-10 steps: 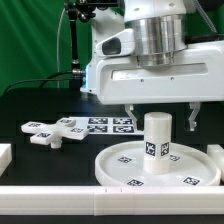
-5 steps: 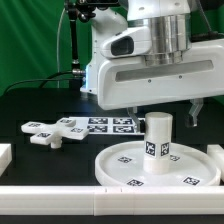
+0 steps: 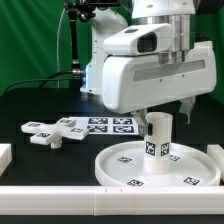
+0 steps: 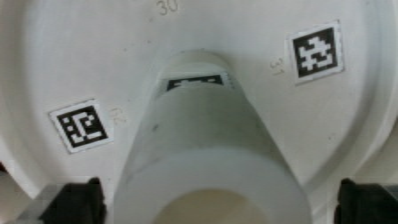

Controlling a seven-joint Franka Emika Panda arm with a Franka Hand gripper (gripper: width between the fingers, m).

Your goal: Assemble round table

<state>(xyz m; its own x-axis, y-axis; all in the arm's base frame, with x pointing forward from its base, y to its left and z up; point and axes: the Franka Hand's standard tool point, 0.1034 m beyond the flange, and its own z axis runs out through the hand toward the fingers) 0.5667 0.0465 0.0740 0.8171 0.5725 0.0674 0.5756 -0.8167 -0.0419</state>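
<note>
Hand rotated since earlier, open, straddling upright leg on disc.

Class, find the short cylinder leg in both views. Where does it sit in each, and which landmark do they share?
Exterior view: the leg stands upright on the round disc, toward the exterior view's right.
Wrist view: the leg fills the middle, seen from above along its length.
Shared landmark: the round disc with its square tags, under the leg.
</note>
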